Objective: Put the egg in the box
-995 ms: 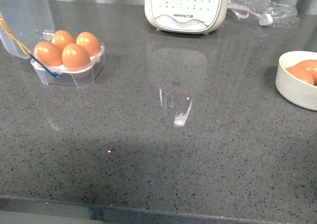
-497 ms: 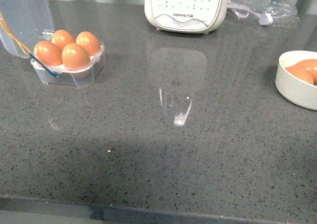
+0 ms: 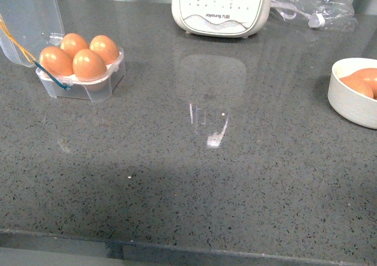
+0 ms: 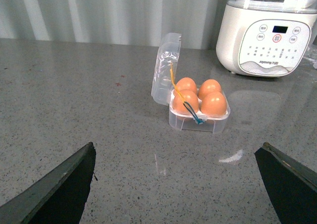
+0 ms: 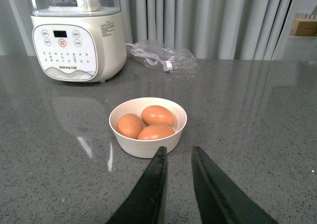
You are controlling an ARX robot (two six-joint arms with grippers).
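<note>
**Hazards.** The box (image 3: 82,82) stood at the upper left of the front view with its lid raised. It held four eggs (image 3: 89,65), one per cell. The task's egg was among them, and you could not tell which one it was. No cell was free, so any further egg you delivered would probably have rested on the others, rolled onto the counter (image 3: 206,178) and cracked.

The right gripper (image 5: 178,149) was narrow and empty, near the bowl (image 5: 130,143). Lowered at that width, it would likely have struck an egg instead of straddling it.

The left gripper (image 4: 177,145) was spread wide and empty, facing the box. A low pass could have clipped the upright lid.

**Count.**
- Box: one.
- Eggs in box: four.
- Bowl: one, at the right edge of the front view.
- Eggs in bowl: three.
- Appliance (image 3: 221,7): one, at top centre.
</note>
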